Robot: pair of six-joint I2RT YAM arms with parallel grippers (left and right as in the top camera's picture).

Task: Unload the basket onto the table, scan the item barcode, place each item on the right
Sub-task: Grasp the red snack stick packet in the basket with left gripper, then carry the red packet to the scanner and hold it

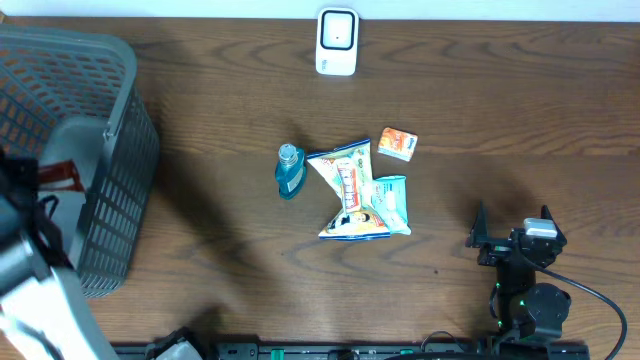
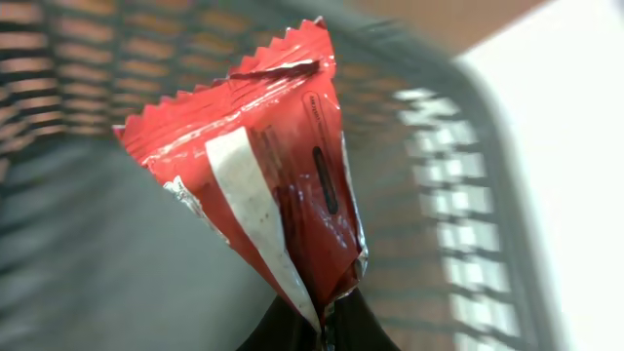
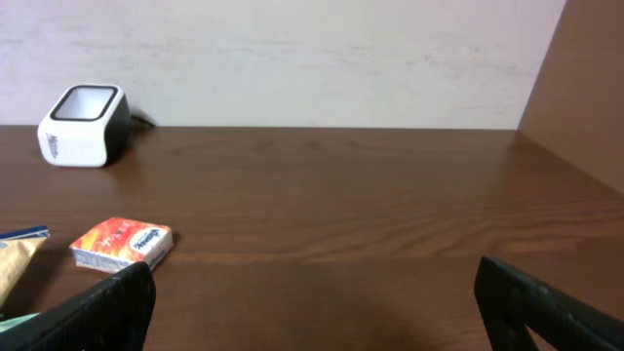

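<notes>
Left wrist: the left gripper (image 2: 322,327) is clenched on a corner of the red foil packet (image 2: 263,185), which juts out ahead of it over the grey basket (image 2: 468,244); that thin pinch could slip, dropping it inside.

Red foil packet (image 2: 263,185) held upright — white scanner (image 1: 337,42) stands apart.

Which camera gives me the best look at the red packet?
Left wrist: the red packet fills the frame, pinched in the left gripper. Overhead shows just a sliver of it; right wrist shows none.
</notes>
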